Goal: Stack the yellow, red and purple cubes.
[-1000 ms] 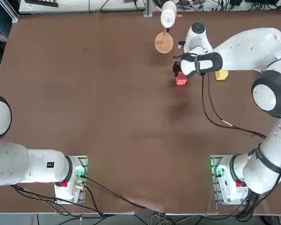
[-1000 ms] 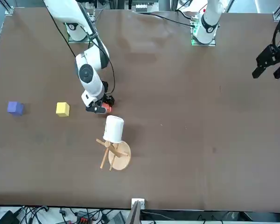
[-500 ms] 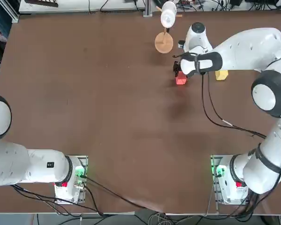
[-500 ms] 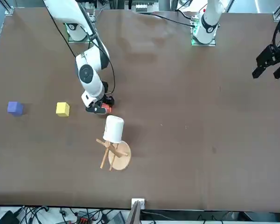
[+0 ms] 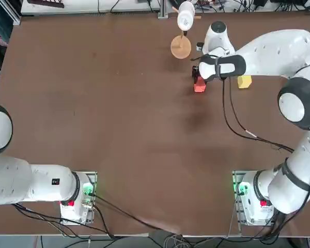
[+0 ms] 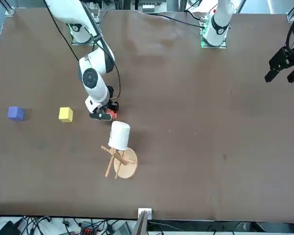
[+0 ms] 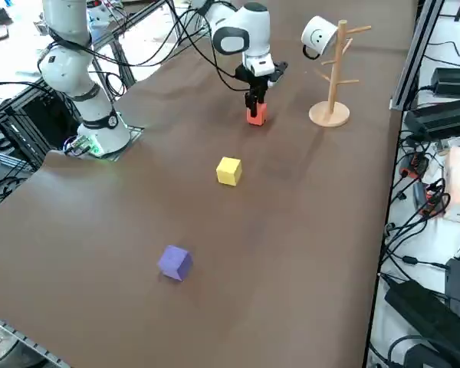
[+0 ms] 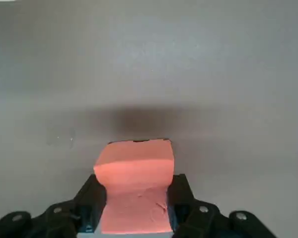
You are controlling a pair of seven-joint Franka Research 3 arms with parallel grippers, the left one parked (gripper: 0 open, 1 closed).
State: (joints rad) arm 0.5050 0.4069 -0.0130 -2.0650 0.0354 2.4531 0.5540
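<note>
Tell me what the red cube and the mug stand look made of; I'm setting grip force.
Red cube: matte and soft-looking, likely foam, since its sides pinch inward between the right hand's fingers. Mug stand: pale, unpainted, probably wood, with round base and pegs; the white mug on it looks smooth, possibly ceramic or plastic.

Cubes: three in all
Red cube [image 8: 134, 186]: one, sat between the fingers of the right gripper [image 8: 135, 208]
Yellow cube [image 7: 228, 170]: one, lay near the gripper
Purple cube [image 7: 175, 262]: one, lay well apart from the gripper, beyond the yellow one
Wooden stand [image 7: 331, 73]: one, stood near the gripper
White cup [image 7: 319, 35]: one, hung on the stand
Surface [image 5: 119, 103]: one
</note>
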